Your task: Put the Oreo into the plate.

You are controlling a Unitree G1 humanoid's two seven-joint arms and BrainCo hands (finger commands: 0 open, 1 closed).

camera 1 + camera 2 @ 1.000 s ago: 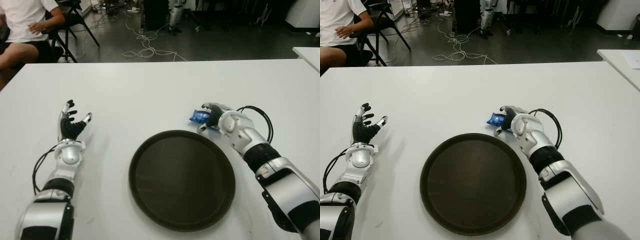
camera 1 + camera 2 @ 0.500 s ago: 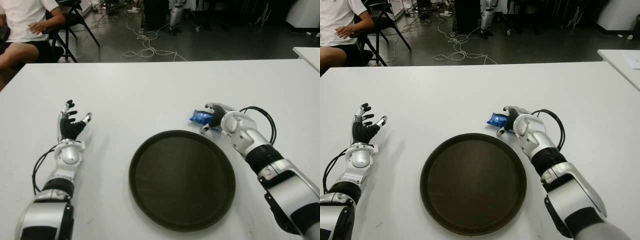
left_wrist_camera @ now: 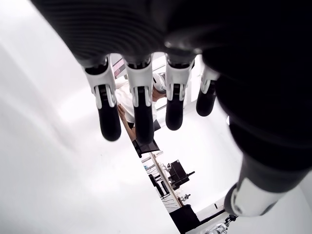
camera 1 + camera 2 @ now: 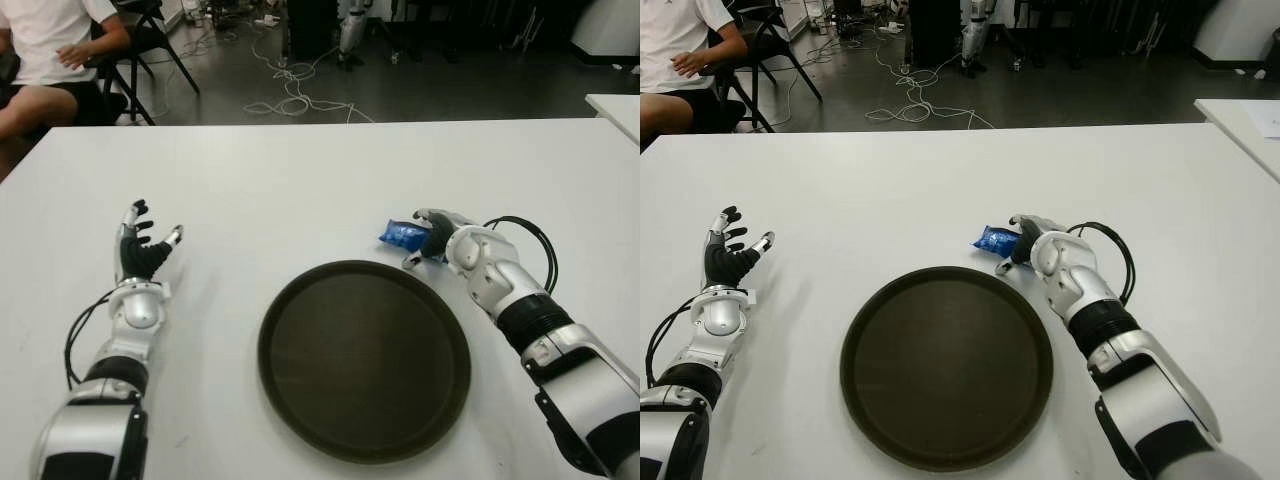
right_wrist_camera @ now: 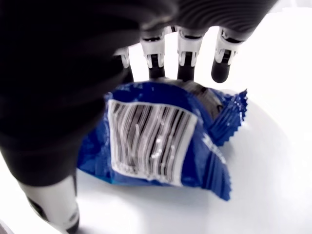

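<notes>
The Oreo [image 4: 402, 236] is a small blue packet lying on the white table [image 4: 300, 190], just beyond the far right rim of the dark round plate [image 4: 300, 400]. My right hand [image 4: 430, 240] sits against the packet's right side. In the right wrist view its fingers [image 5: 185, 53] reach straight over the packet [image 5: 161, 141], barcode side up, with the thumb on the near side, and they are not clamped on it. My left hand [image 4: 142, 248] shows to the left of the plate, fingers spread and holding nothing.
A black cable [image 4: 530, 235] loops beside my right wrist. A person [image 4: 45, 50] sits on a chair beyond the table's far left corner. Cables [image 4: 290, 90] lie on the floor behind. Another white table [image 4: 615, 105] shows at the far right.
My right hand and forearm have drifted slightly to the right beside the packet. The packet has hardly moved, and the left hand is still.
</notes>
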